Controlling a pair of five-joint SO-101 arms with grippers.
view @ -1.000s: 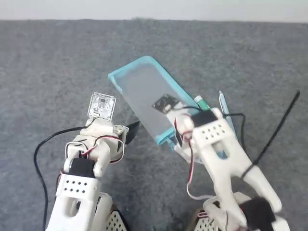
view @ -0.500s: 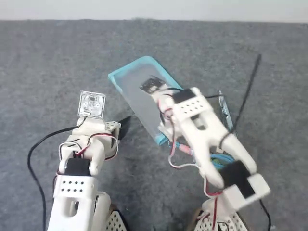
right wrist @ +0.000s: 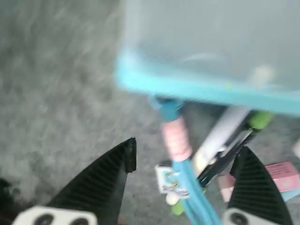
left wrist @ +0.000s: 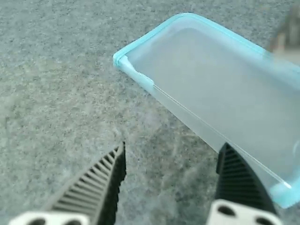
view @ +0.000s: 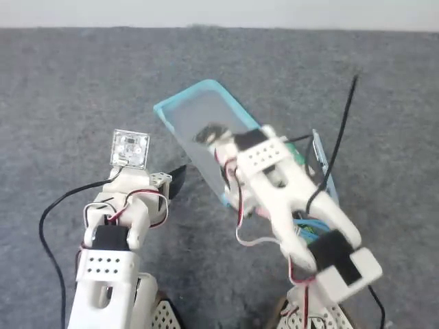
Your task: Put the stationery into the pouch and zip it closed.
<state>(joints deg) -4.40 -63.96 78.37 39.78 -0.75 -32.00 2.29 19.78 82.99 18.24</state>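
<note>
While left end effector [left wrist: 173, 147] and right end effector [right wrist: 187, 150] gape empty, pens [right wrist: 220, 136] lie beside the pouch [left wrist: 211, 84].
Best to centre the blue cord [right wrist: 187, 197] between the right jaws before closing.

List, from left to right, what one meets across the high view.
left arm → pouch → right arm

White arms [view: 113, 257], black ribbed pincer fingers [left wrist: 101, 187], red and black cables [view: 42, 226].
</note>
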